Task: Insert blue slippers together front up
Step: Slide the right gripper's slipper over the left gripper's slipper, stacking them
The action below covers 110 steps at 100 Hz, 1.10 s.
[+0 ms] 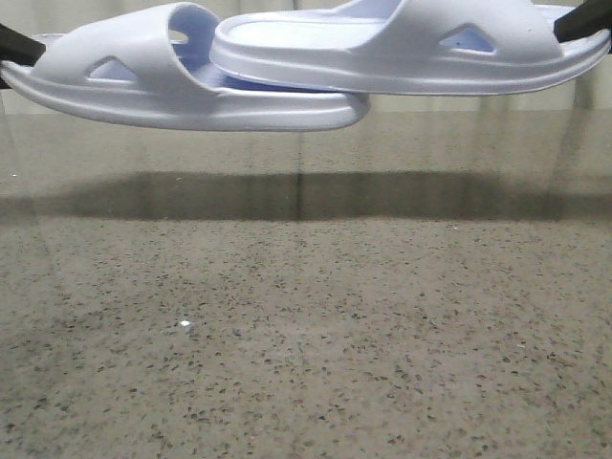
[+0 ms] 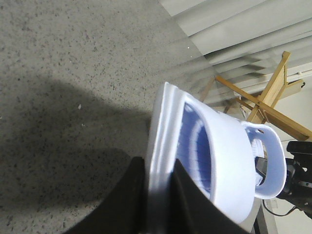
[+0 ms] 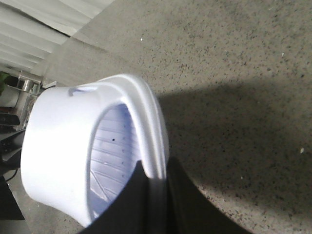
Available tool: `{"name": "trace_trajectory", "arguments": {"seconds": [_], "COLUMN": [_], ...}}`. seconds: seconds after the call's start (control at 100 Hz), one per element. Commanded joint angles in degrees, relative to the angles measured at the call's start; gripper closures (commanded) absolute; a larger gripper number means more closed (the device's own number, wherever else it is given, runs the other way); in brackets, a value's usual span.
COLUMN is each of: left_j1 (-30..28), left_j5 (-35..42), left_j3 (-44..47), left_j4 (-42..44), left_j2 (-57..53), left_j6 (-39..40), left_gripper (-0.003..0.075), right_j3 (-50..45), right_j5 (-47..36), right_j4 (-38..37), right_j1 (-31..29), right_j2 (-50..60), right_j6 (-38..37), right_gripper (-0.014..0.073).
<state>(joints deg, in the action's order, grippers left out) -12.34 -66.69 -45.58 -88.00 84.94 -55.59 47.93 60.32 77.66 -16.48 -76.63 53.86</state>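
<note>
Two pale blue-white foam slippers hang level above the table in the front view. The left slipper (image 1: 143,81) is held at its end by my left gripper (image 1: 14,48). The right slipper (image 1: 421,48) is held at its end by my right gripper (image 1: 585,21). The free end of the right slipper sits at the edge of the strap opening of the left one. In the left wrist view my gripper (image 2: 158,183) is shut on the sole edge of its slipper (image 2: 229,161). In the right wrist view my gripper (image 3: 155,187) is shut on the sole edge of its slipper (image 3: 63,146).
The speckled grey stone table (image 1: 306,335) lies below, with the slippers' dark shadow (image 1: 306,196) across it. A wooden frame (image 2: 273,97) and blinds stand beyond the table in the left wrist view.
</note>
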Motion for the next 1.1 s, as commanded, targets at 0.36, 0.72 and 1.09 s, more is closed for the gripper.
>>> {"name": "trace_trajectory", "arguments": {"seconds": [0.36,0.72,1.09], "left_j1": [1.1,6.0,6.0], "left_j5": [-6.0,-6.0,-6.0], "left_j3": [2.4,2.4,2.4], "left_j4": [-5.3,-8.3,-8.8], "left_j2": [-1.4,-1.4,-1.4], "left_j6": [0.0,-1.6,-1.8], "left_gripper": [0.0705,0.0705,0.0705], "right_j3": [2.7,10.1,16.1], "right_j5": [2.1,3.0,5.0], "right_j4": [4.3,5.4,5.8], "right_j1": [5.8,13.5,18.3], "right_j2": [-6.1,-12.1,-15.8], "right_j6": [4.1,4.1,3.9], "right_gripper": [0.0695,0.0695,0.0626]}}
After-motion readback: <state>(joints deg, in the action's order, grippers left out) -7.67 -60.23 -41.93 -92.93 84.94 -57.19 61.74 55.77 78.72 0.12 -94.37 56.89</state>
